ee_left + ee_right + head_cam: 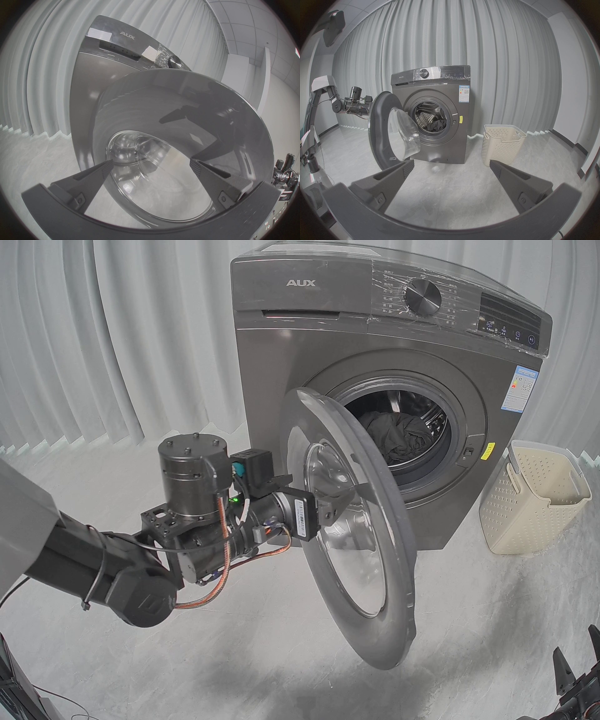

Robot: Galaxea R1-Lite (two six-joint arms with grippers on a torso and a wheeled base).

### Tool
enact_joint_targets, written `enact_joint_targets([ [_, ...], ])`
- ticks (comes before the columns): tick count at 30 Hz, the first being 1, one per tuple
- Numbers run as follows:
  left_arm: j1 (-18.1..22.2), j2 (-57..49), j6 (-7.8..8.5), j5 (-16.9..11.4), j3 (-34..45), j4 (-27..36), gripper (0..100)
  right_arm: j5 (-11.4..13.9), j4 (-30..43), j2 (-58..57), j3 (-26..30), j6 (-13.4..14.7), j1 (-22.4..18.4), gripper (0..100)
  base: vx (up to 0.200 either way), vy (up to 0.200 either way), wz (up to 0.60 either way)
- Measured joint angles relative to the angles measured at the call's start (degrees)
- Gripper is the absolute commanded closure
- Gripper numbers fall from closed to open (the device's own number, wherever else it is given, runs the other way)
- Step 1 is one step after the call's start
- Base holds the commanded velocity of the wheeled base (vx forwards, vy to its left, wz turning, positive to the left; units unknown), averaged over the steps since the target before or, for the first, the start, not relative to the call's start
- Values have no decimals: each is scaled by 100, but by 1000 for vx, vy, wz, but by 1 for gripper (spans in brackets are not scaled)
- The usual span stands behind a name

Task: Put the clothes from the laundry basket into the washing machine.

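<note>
Dark clothes [397, 434] lie in the drum of the washing machine [281, 352], the laundry basket [531, 515] just beside it — so the left gripper [150, 162], spread wide and empty, sits at the outer face of the half-open door [375, 590], likely to push it shut — the right gripper [451, 162], open too, well back.

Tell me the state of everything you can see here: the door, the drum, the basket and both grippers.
Washing machine door: open, swung wide.
Drum: holding dark clothes.
Laundry basket: upright, no clothes visible inside.
Left gripper: open, close to the door's outer face.
Right gripper: open, holding nothing.
</note>
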Motion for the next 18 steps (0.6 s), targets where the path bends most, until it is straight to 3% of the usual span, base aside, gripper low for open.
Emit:
enact_joint_targets([
  [14,-24,678,-6,128,-1198,57,0,0,0,0,0,0,0,0,0,0,0],
  [18,-9,881,-55,283,-1541,82,0,0,0,0,0,2,0,0,0,0,0],
])
